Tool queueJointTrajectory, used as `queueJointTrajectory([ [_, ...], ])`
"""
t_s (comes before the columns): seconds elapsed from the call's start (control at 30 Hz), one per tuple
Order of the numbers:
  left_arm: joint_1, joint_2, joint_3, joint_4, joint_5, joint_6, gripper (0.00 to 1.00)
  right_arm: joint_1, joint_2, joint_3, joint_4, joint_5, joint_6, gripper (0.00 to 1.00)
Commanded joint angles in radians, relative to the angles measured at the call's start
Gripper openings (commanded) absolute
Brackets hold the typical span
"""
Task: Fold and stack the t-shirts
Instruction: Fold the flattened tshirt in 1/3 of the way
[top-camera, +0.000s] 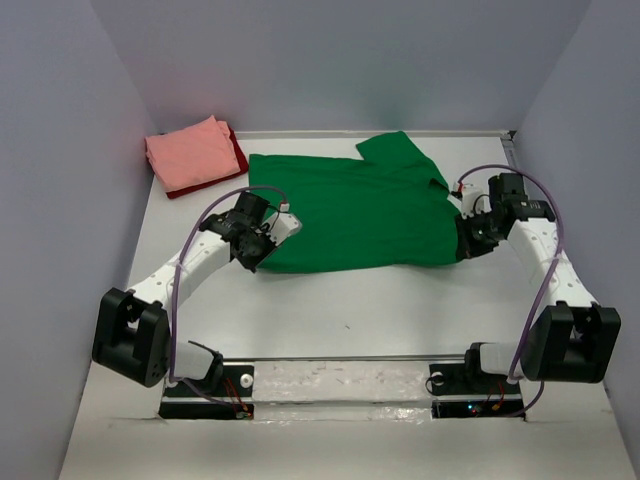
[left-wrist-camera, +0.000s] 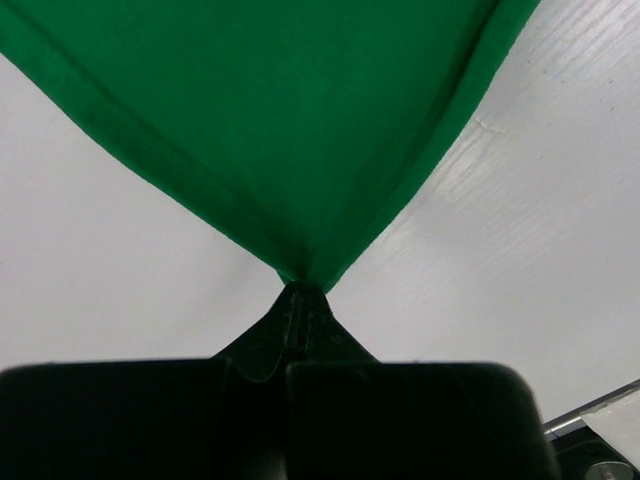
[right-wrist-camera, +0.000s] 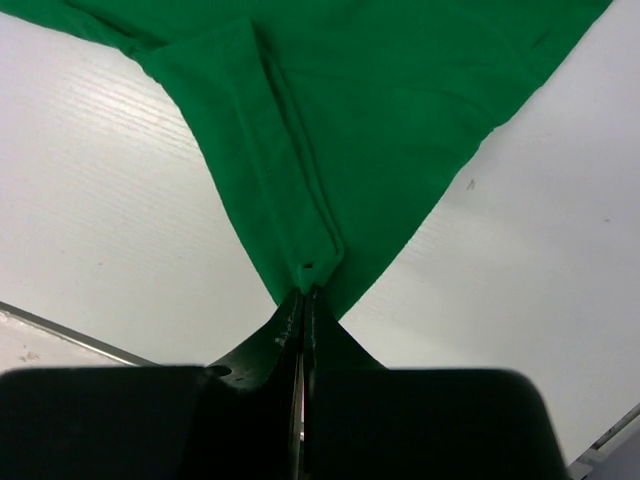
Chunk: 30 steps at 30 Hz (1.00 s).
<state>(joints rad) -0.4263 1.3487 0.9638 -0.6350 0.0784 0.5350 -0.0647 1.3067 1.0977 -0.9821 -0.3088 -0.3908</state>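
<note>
From above we see the whole white table (top-camera: 330, 310), with the bright green short-sleeved cloth t-shirt (top-camera: 350, 210) spread out across its middle and one sleeve pointing toward the back wall. The wrist views show only a corner of that shirt each, held up above bare tabletop. Only the overhead view takes in the far-left corner, where a folded salmon pink cloth t-shirt (top-camera: 190, 152) lies on a folded dark red cloth t-shirt (top-camera: 239, 152), whose edge peeks out along the right and near sides. We count three t-shirts, two arms and two grippers. Both arms lie low and slant inward from their outer shoulders toward the green shirt's near edge. In the left wrist view, the left gripper (left-wrist-camera: 300, 292) is clamped tight on the shirt's near-left hem corner, the cloth fanning away from its tips. The right gripper (right-wrist-camera: 305, 292) is likewise pinched closed on the near-right corner, where a doubled strip of cloth runs up to the fingertips.
</note>
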Motion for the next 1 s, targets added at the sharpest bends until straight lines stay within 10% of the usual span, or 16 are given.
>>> queueJointTrajectory([
  [0.0, -0.003, -0.04, -0.019, 0.061, -0.011, -0.026, 0.0, 0.002, 0.019, 0.007, 0.095, 0.016, 0.018, 0.0],
  [0.97, -0.003, 0.024, 0.13, 0.106, -0.18, -0.047, 0.0, 0.002, 0.304, 0.287, 0.198, 0.115, 0.05, 0.0],
])
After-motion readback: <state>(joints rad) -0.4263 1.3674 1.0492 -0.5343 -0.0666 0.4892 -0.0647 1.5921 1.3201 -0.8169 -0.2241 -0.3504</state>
